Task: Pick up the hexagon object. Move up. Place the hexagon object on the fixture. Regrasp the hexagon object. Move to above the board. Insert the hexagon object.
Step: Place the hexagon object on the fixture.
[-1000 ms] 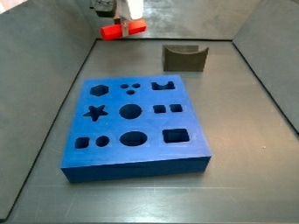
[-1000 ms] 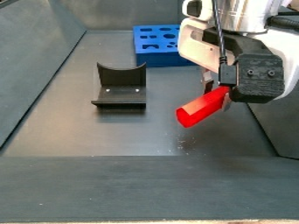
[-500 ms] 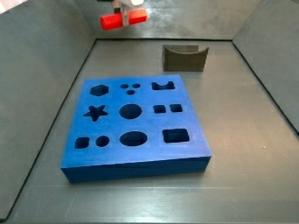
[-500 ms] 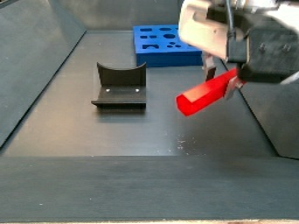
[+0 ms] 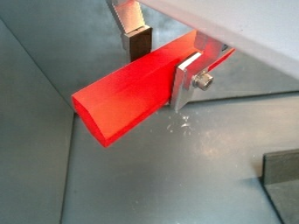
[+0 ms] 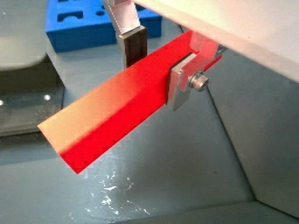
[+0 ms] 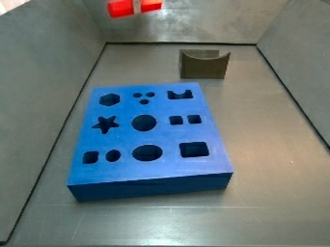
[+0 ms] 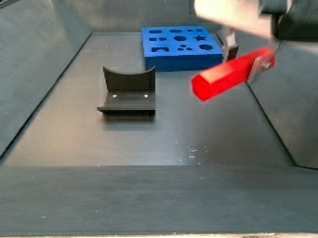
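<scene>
- The gripper (image 5: 163, 59) has flat silver plate fingers (image 6: 181, 77) with dark pads.
- A round silver screw sits on one finger plate.
- The body above is white.

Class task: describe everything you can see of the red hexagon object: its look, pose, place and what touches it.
The hexagon object is a bright red, smooth, flat-faced bar, plastic by its look. It hangs about level in the air, clear of the floor. The tool clamps it near its middle, silver fingers on opposite faces. In a side view it sits right of the fixture, touching nothing else.

No legible text — no labels
</scene>
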Controlling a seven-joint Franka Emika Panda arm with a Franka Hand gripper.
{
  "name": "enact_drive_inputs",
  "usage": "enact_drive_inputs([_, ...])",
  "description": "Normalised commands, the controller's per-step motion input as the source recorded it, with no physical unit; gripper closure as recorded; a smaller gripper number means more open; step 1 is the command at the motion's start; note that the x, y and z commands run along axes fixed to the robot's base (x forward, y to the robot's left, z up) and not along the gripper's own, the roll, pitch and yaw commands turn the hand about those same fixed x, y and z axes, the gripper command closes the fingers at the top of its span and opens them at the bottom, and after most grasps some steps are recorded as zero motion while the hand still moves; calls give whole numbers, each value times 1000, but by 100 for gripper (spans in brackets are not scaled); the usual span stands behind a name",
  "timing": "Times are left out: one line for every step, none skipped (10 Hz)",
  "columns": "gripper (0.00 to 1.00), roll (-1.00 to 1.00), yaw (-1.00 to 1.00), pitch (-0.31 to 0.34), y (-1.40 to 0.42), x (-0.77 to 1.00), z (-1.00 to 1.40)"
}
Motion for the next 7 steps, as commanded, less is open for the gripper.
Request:
enact_drive_inputs([100,92,22,87,-2,-18,597])
enact_drive_inputs([100,76,19,87,1,-8,417])
enact_drive_inputs([100,68,18,90,3,-6,278])
enact_drive_inputs([100,59,15,88,2,-1,182])
enact_drive_inputs([100,-33,1000,-98,-576,1000,39])
enact_drive_inputs([100,-33,1000,-98,-573,1000,31])
enact_drive_inputs([100,-38,1000,-101,-521,1000,24])
